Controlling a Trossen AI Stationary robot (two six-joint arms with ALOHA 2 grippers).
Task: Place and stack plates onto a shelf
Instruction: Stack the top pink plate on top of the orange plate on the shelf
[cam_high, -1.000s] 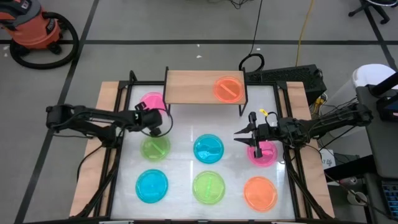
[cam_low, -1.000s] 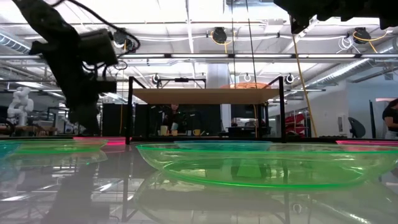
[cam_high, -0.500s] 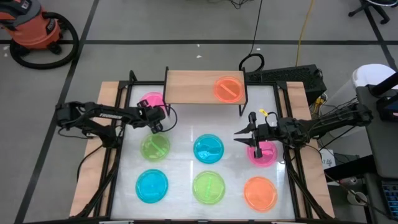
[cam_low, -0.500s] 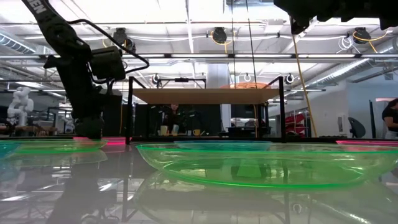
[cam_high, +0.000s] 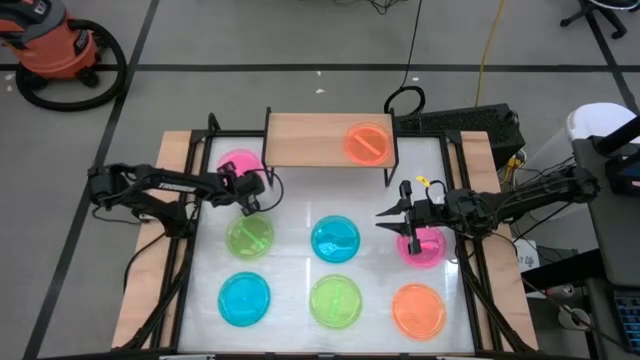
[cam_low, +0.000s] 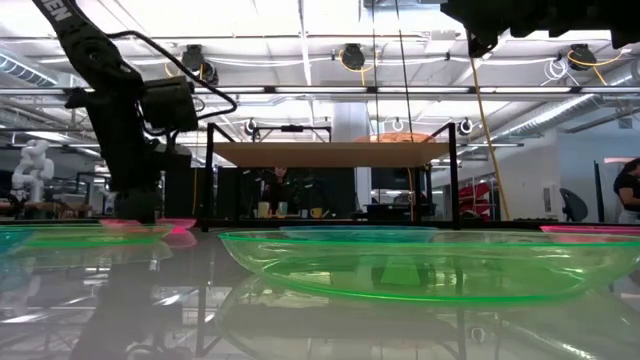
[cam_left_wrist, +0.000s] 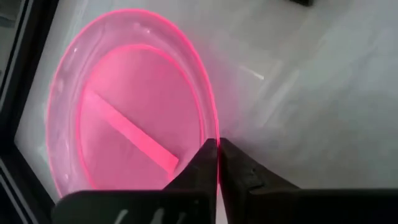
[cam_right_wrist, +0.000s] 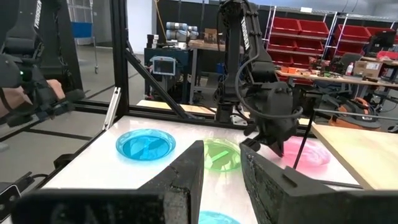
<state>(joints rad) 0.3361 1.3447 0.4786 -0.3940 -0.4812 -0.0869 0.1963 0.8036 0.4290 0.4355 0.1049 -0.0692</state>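
Observation:
A pink plate (cam_left_wrist: 124, 112) lies on the table's far left (cam_high: 238, 163), just left of the shelf (cam_high: 310, 140). My left gripper (cam_left_wrist: 217, 144) is shut on this plate's rim; it shows in the high view (cam_high: 250, 195) and in the low view (cam_low: 135, 205). An orange plate (cam_high: 367, 142) sits on the right half of the shelf board. My right gripper (cam_high: 395, 205) hovers open with nothing between its fingers, beside another pink plate (cam_high: 425, 247) at the table's right. My left gripper pinches the pink plate's rim (cam_left_wrist: 214, 127) between its two fingers, one on the plate's inner side and one on the outer. It has the edge that faces the table's near right. The fingers come from above, pointing down. The plate still looks flat on the table.
Several more plates lie on the white tabletop: green (cam_high: 250, 236), blue (cam_high: 335, 240), blue (cam_high: 245, 298), green (cam_high: 337, 300) and orange (cam_high: 418, 310). The shelf's black legs (cam_high: 212, 130) stand close to the held plate. The left half of the shelf board is bare.
My left gripper has moved a little toward the table's far edge and down to the pink plate, and its fingers have shut on the rim. My right arm has kept still.

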